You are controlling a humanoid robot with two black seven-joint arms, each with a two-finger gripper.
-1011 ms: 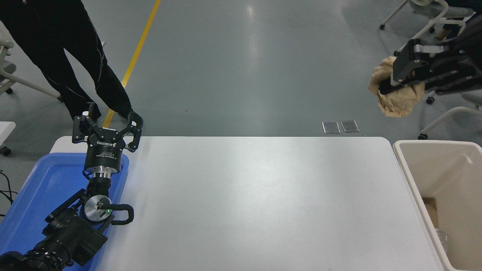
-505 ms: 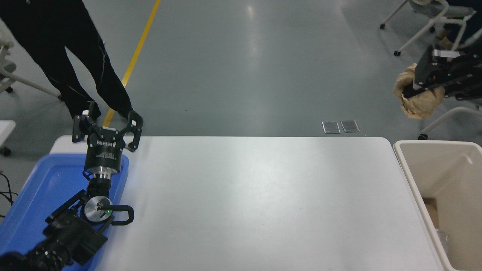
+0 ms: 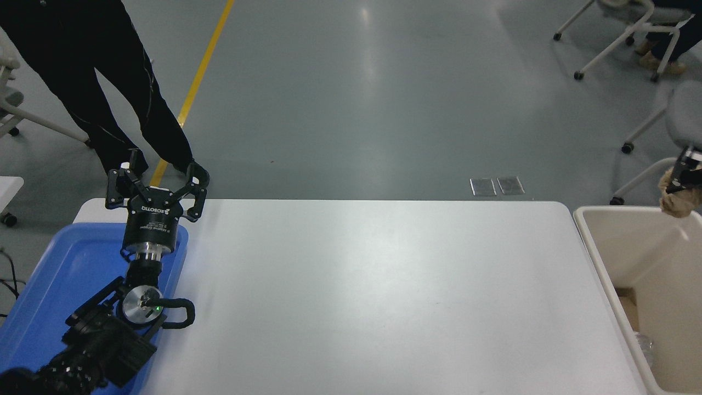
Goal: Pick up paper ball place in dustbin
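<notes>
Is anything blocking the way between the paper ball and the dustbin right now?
Nothing visible. The paper ball is held by the right end effector at the picture's right edge, just above the dustbin's far rim. The bin's opening below is uncovered.

A lab or workshop hall: a glossy grey sealed floor [image 3: 351, 99] with a yellow marking line [image 3: 192, 93] on the far left, wheeled office chairs [image 3: 625, 33] on the far right, and 2 metal floor plates [image 3: 496, 185] just beyond the white table [image 3: 362, 296].
</notes>
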